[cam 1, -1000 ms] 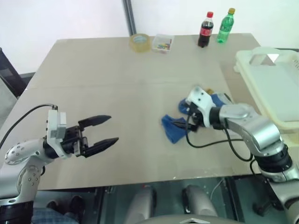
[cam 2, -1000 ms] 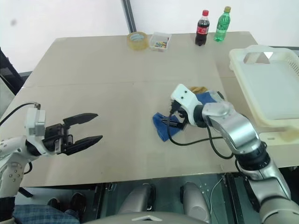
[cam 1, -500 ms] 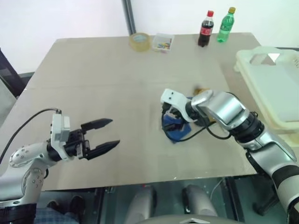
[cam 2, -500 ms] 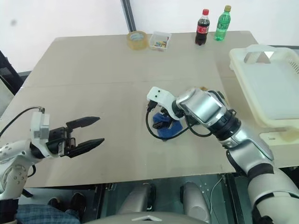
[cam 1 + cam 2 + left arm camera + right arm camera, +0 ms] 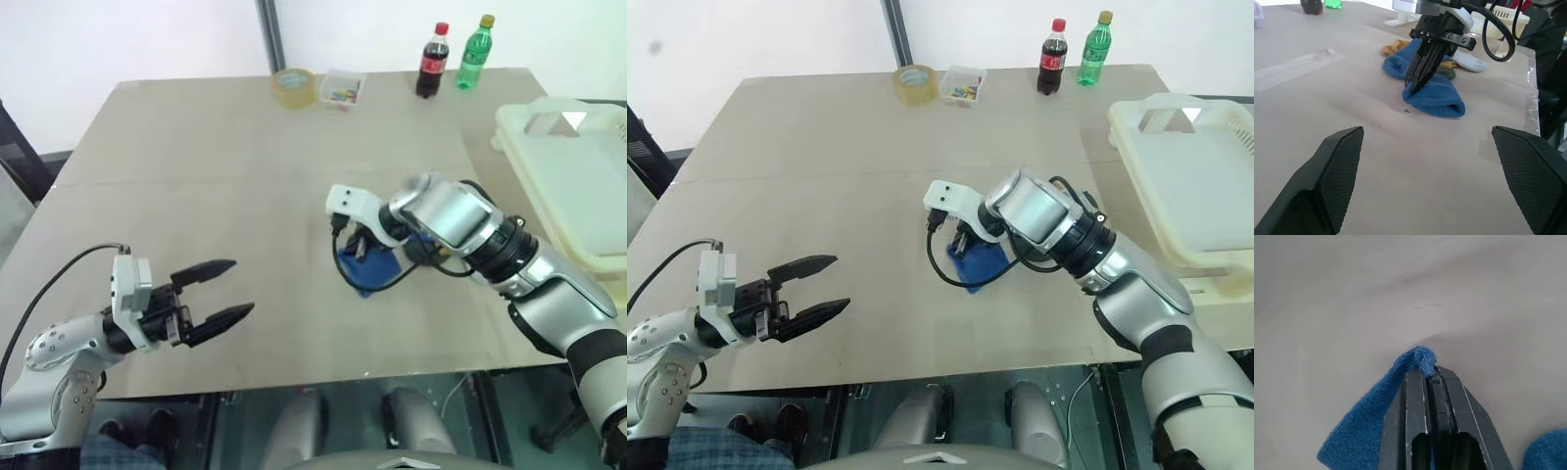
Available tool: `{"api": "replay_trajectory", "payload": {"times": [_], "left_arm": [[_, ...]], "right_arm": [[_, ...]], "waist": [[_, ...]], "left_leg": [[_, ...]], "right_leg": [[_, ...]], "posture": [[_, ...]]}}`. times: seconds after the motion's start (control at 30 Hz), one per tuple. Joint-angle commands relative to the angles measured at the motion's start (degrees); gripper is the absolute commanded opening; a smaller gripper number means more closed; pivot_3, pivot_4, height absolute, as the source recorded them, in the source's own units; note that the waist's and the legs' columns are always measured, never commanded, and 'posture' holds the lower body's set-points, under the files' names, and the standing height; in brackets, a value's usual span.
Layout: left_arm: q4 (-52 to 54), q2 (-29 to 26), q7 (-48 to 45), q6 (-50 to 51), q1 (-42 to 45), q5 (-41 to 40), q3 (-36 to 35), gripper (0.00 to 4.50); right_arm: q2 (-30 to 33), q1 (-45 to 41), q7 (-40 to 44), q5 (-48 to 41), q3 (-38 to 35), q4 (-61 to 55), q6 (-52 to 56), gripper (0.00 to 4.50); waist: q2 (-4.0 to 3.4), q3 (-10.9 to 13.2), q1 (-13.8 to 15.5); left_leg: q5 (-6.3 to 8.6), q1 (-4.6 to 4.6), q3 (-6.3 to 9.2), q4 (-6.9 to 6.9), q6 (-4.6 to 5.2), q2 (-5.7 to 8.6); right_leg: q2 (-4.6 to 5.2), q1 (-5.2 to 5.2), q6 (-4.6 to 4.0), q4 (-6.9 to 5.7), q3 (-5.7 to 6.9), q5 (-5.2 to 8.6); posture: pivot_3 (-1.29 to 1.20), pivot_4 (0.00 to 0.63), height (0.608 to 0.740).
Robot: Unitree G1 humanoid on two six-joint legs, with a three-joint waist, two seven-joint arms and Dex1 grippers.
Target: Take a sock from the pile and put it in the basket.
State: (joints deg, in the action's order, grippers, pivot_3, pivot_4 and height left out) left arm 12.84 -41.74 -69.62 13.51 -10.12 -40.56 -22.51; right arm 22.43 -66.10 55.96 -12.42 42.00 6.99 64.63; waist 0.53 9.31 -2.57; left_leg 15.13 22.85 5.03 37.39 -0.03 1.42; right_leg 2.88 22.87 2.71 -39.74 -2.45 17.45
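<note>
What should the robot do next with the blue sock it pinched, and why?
Probably lift it straight up. The right gripper is shut on an edge of the blue sock, which lies on the table beside the pile. Raising it should free it for the trip to the basket.

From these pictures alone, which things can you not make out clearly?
- The pile: in the head views the right arm covers it; the left wrist view shows only parts behind the blue sock and the right gripper.
- The basket: cut off by the right edge of both head views.
- The small clear box: its coloured contents are too small to identify.
- The sock's far end: hidden by the fingers in the right wrist view.
</note>
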Motion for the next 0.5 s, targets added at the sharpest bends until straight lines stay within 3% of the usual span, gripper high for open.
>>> {"api": "replay_trajectory", "payload": {"times": [0.03,0.17,0.33,0.5], "left_arm": [[1.5,-0.1,0.3,-1.0,-0.1,-0.3,-1.6,4.5],[0.9,-0.3,0.2,-0.8,0.9,-0.4,-1.1,4.5],[-0.2,-0.7,-0.4,-0.7,2.1,-0.1,-0.9,4.5],[-0.7,-0.7,-0.5,-0.7,2.9,0.0,-0.8,4.5]], "right_arm": [[-2.3,-0.5,1.9,-2.0,-3.3,-4.7,-2.4,0.03],[-8.5,1.0,0.9,-3.7,-7.1,-6.1,-9.6,0.03],[-18.7,2.9,-5.4,-4.2,-17.0,-2.0,-25.7,0.03],[-19.0,8.8,-4.0,-5.2,-21.0,-3.4,-34.0,0.03]], "waist": [[0.0,0.0,0.0],[0.0,0.0,-0.1],[0.0,0.0,0.0],[0.13,-0.1,0.4]], "left_leg": [[0.0,0.0,0.0,0.0,0.0,0.0],[0.0,0.0,0.0,-0.02,0.0,-0.01],[0.0,0.0,0.01,-0.03,-0.01,0.0],[-0.01,-0.01,0.09,-0.01,-0.02,0.07]], "right_leg": [[0.0,0.01,0.0,-0.01,0.0,0.0],[-0.01,0.02,0.0,-0.01,0.0,0.0],[-0.02,0.02,0.0,-0.02,0.01,0.0],[0.05,-0.01,0.0,0.01,0.11,0.0]], "posture": [[0.0,0.15,0.74],[0.0,0.15,0.74],[0.0,0.15,0.74],[0.0,0.15,0.74]]}}
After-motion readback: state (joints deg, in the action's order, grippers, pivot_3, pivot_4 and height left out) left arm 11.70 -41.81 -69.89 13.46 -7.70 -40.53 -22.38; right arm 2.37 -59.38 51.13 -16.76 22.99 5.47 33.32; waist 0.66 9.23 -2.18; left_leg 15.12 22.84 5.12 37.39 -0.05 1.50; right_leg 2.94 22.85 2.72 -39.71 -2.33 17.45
